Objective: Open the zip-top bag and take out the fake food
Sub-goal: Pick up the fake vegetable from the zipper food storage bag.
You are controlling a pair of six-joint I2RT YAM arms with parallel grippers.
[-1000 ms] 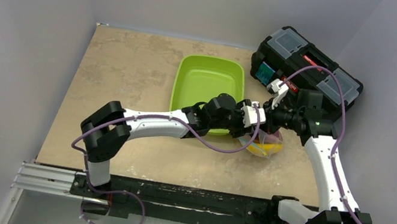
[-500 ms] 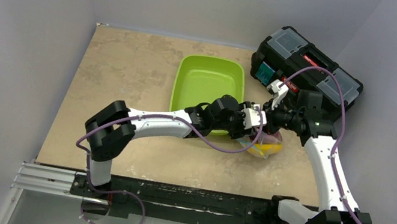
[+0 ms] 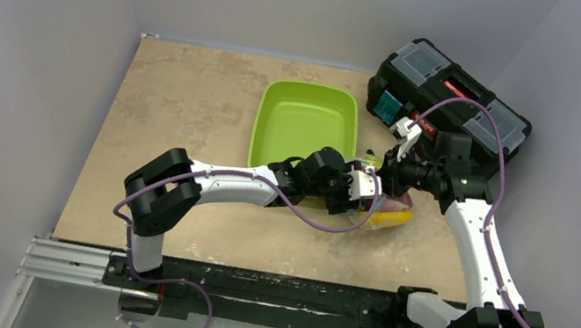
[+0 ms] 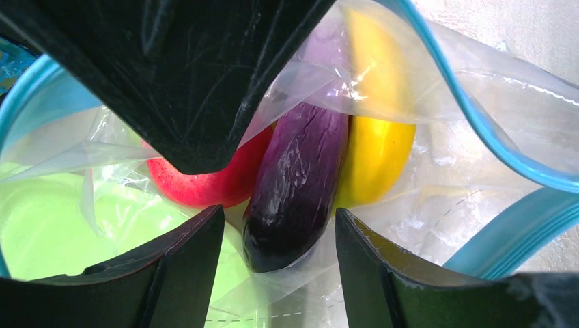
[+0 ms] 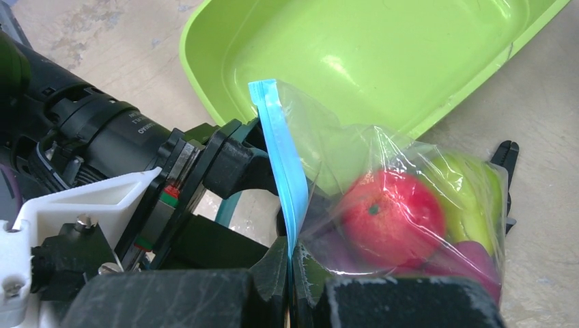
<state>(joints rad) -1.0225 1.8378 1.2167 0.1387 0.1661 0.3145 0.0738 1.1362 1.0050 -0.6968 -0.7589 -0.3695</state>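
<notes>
Since a second ago, my left tool (image 3: pixel 365 187) has dropped lower and nearer, out of line with my right tool (image 3: pixel 389 170) and into the mouth of the zip-top bag (image 3: pixel 389 216). The right arm has barely shifted.

My right tool is pressed together on the bag's teal-blue zipper strip (image 5: pixel 281 150), holding that edge upright. My left tool's fingers (image 4: pixel 184 266) stand apart inside the opening, one on each side of the purple eggplant's (image 4: pixel 293 184) dark end. I cannot tell whether they touch it.

The bag sits just off the near right corner of the lime-green tray (image 3: pixel 303 122), above the table (image 3: pixel 189 111), with the fake food (image 5: pixel 410 212) inside it. The zipper strip loops close around my left tool, and the right tool's black finger crowds in above the red apple (image 4: pixel 218 184). Bare table lies to the left and nearer. The black toolbox (image 3: pixel 459 94) stands apart at the far right.

The bag is clear, crinkly film. The apple, yellow banana (image 4: pixel 375 150) and green pear (image 5: pixel 471 191) are smooth, glossy plastic, and the tray has rounded corners.
</notes>
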